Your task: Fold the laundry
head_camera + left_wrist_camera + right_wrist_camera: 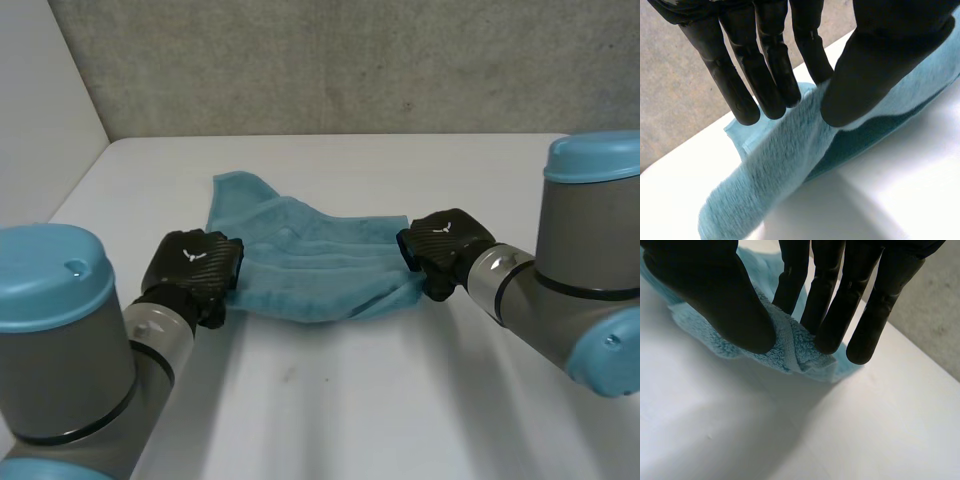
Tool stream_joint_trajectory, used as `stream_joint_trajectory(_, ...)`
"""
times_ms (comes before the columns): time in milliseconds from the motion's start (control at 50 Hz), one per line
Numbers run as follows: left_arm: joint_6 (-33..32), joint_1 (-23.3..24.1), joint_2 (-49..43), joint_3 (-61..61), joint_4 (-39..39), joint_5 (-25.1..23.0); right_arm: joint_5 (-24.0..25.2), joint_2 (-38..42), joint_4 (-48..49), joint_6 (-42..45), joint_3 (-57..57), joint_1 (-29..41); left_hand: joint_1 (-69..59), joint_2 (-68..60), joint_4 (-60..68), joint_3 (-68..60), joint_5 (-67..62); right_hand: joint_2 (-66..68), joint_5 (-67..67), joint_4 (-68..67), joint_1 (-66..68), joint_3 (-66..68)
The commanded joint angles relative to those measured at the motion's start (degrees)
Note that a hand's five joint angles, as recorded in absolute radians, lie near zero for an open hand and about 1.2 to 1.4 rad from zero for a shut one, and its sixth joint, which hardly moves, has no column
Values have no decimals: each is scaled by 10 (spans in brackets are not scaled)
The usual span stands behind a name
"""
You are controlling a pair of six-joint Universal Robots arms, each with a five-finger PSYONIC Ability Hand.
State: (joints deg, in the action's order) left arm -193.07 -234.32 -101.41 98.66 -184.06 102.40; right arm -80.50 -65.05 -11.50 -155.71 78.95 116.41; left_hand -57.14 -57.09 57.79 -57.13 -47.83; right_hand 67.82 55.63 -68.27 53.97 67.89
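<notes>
**Head view: blue towel pinched at both ends, mid-table**

Nothing else lies on the table (400,400) around the towel (310,265) except a small dark mark (291,376) on the near side. Both arms reach in from the near corners, and their hands cover the towel's two ends.

The surface is plain white. A grey concrete-looking wall (350,60) runs behind it, and a pale side panel (40,110) closes the left.

The light-blue terry towel sits rumpled at the table's centre, with ridges across it and one corner pointing toward the back wall.

The left hand (195,265) is at the left end. In the left wrist view its thumb (875,65) presses the cloth (785,165) against straight fingers, so it is grasping the towel, and the edge is lifted off the table.

The right hand (445,245) is at the right end. In the right wrist view its thumb (715,295) and fingers nip a bunched, hemmed edge of the towel (790,347) low over the table.

In the head view the backs of the hands hide the fingertips. Which corner each hand has, I cannot tell.
</notes>
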Motion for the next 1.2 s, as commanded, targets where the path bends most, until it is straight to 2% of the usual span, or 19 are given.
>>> stream_joint_trajectory(20, -6, 10, 39, 8, 19, -4, 64, -61, -11, 55, 52, 0, 200, 200, -207, 200, 207, -189, -168, 194, -51, -190)
stream_joint_trajectory(40, -8, 14, 50, 5, 20, -4, 62, -70, -12, 71, 55, 0, 333, 333, -340, 333, 340, -375, -353, 380, -237, -376)
stream_joint_trajectory(60, -13, 15, 58, 0, 20, -5, 62, -70, -12, 71, 55, 0, 380, 379, -386, 380, 387, -377, -355, 382, -239, -378)
stream_joint_trajectory(140, -27, 10, 62, -14, 13, -17, 47, -93, 2, 74, 57, -9, 394, 393, -400, 393, 400, -453, -431, 457, -314, -453)
stream_joint_trajectory(240, -49, 3, 46, -53, -9, -50, 19, -99, 32, 43, 53, -31, 400, 400, -407, 400, 407, -471, -450, 476, -333, -472)
stream_joint_trajectory(340, -80, -14, -41, -122, -33, -104, 12, -111, 48, 2, 52, -51, 394, 393, -400, 393, 401, -466, -444, 471, -328, -467)
stream_joint_trajectory(500, -96, -12, -149, -204, -28, -142, 19, -111, 47, -14, 54, -63, 385, 385, -392, 385, 392, -466, -444, 471, -328, -467)
stream_joint_trajectory(580, -101, -12, -170, -215, -29, -149, 17, -110, 46, -14, 55, -63, 382, 381, -388, 382, 389, -468, -446, 473, -330, -469)
stream_joint_trajectory(880, -101, -16, -161, -208, -30, -135, 15, -108, 31, -18, 54, -58, 380, 380, -387, 380, 387, -476, -455, 481, -338, -477)
stream_joint_trajectory(940, -101, -33, -144, -201, -25, -112, 18, -98, -1, -16, 56, -54, 380, 380, -387, 380, 387, -485, -463, 489, -346, -486)
stream_joint_trajectory(980, -100, -66, -126, -181, -13, -71, 24, -90, -14, -16, 59, -53, 382, 381, -388, 382, 389, -488, -466, 493, -350, -489)
stream_joint_trajectory(1020, -97, -82, -114, -169, -5, -52, 32, -84, -23, -16, 64, -48, 383, 383, -390, 383, 390, -490, -468, 494, -351, -491)
stream_joint_trajectory(1080, -93, -106, -90, -140, 1, -32, 57, -80, -26, -19, 71, -16, 388, 388, -395, 388, 395, -488, -466, 493, -350, -489)
stream_joint_trajectory(1120, -89, -113, -82, -125, 1, -32, 73, -74, -20, -18, 81, 13, 388, 388, -395, 388, 395, -485, -463, 489, -346, -486)
stream_joint_trajectory(1200, -76, -128, -50, -79, 0, -33, 73, -40, -8, -16, 83, 36, 390, 390, -397, 390, 397, -480, -458, 484, -341, -481)
